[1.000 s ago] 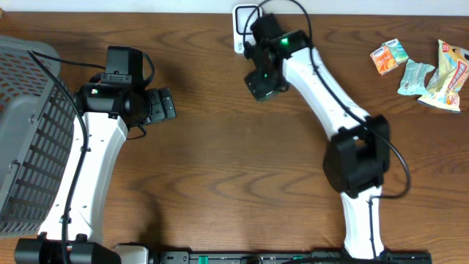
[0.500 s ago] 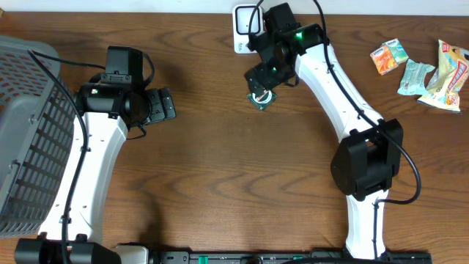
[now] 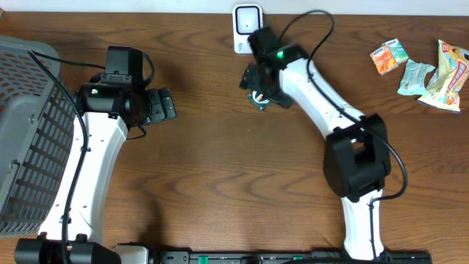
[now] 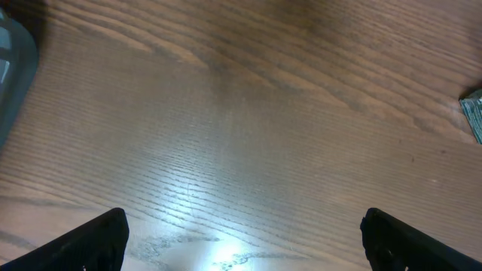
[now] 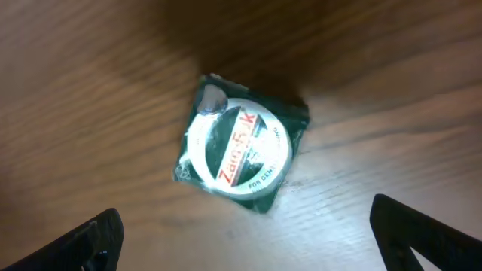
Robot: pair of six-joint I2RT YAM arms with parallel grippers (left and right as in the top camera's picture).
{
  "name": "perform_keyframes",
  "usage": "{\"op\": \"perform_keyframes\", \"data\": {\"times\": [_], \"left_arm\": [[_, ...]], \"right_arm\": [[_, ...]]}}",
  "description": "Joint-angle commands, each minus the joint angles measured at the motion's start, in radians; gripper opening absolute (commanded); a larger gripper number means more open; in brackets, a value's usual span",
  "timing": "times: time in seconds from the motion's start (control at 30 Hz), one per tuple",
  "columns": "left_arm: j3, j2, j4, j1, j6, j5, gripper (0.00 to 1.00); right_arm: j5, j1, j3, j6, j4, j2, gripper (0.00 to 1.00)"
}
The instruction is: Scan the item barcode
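Observation:
The item, a green packet with a round white and green tin face (image 5: 241,143), lies flat on the wooden table, seen from above in the right wrist view. My right gripper (image 5: 245,229) hangs over it, open, its fingertips (image 5: 98,241) wide apart and touching nothing. From overhead the packet (image 3: 258,99) shows just below the right gripper (image 3: 262,86). A white scanner (image 3: 248,22) stands at the table's back edge behind it. My left gripper (image 3: 157,105) is open over bare wood, well to the left; in the left wrist view it (image 4: 245,233) holds nothing.
A grey basket (image 3: 29,132) fills the left side of the table. Several snack packets (image 3: 418,70) lie at the back right. The green packet's corner (image 4: 474,113) peeks in at the right edge of the left wrist view.
The right arm swung right, then back left, and its wrist turned. The green packet now lies uncovered on the table below the gripper. The left arm has not moved.

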Motion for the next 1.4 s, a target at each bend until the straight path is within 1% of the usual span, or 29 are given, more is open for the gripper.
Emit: {"op": "perform_keyframes", "data": {"times": [0.0, 0.23, 0.37, 0.63, 0.77, 0.87, 0.9, 0.93, 1.07, 1.13, 1.2, 1.3, 1.37], "left_arm": [[0.004, 0.005, -0.002, 0.0, 0.005, -0.013, 0.98], [0.004, 0.005, -0.002, 0.0, 0.005, -0.013, 0.98], [0.004, 0.005, -0.002, 0.0, 0.005, -0.013, 0.98], [0.004, 0.005, -0.002, 0.0, 0.005, -0.013, 0.98], [0.004, 0.005, -0.002, 0.0, 0.005, -0.013, 0.98], [0.004, 0.005, -0.002, 0.0, 0.005, -0.013, 0.98], [0.004, 0.005, -0.002, 0.0, 0.005, -0.013, 0.98], [0.004, 0.005, -0.002, 0.0, 0.005, -0.013, 0.98], [0.004, 0.005, -0.002, 0.0, 0.005, -0.013, 0.98], [0.004, 0.005, -0.002, 0.0, 0.005, -0.013, 0.98], [0.004, 0.005, -0.002, 0.0, 0.005, -0.013, 0.97], [0.004, 0.005, -0.002, 0.0, 0.005, -0.013, 0.98], [0.004, 0.005, -0.002, 0.0, 0.005, -0.013, 0.98]], "right_arm": [[0.053, 0.027, -0.093, 0.127, 0.094, 0.015, 0.99], [0.054, 0.034, -0.203, 0.149, 0.233, 0.015, 0.99], [0.073, 0.034, -0.238, 0.148, 0.266, 0.015, 0.99], [0.09, 0.033, -0.243, 0.142, 0.31, 0.015, 0.99], [0.094, 0.033, -0.243, 0.149, 0.363, 0.021, 0.99], [0.094, 0.033, -0.243, 0.149, 0.357, 0.035, 0.99], [0.093, 0.033, -0.243, 0.149, 0.349, 0.039, 0.98], [0.094, 0.033, -0.243, 0.149, 0.331, 0.041, 0.94], [0.101, 0.033, -0.243, 0.149, 0.291, 0.047, 0.72], [0.106, 0.033, -0.243, 0.148, 0.271, 0.047, 0.69], [0.106, 0.033, -0.243, 0.124, 0.268, 0.046, 0.69], [0.105, 0.032, -0.24, 0.059, 0.265, 0.033, 0.69], [0.098, 0.03, -0.239, -0.023, 0.26, 0.011, 0.7]]}}
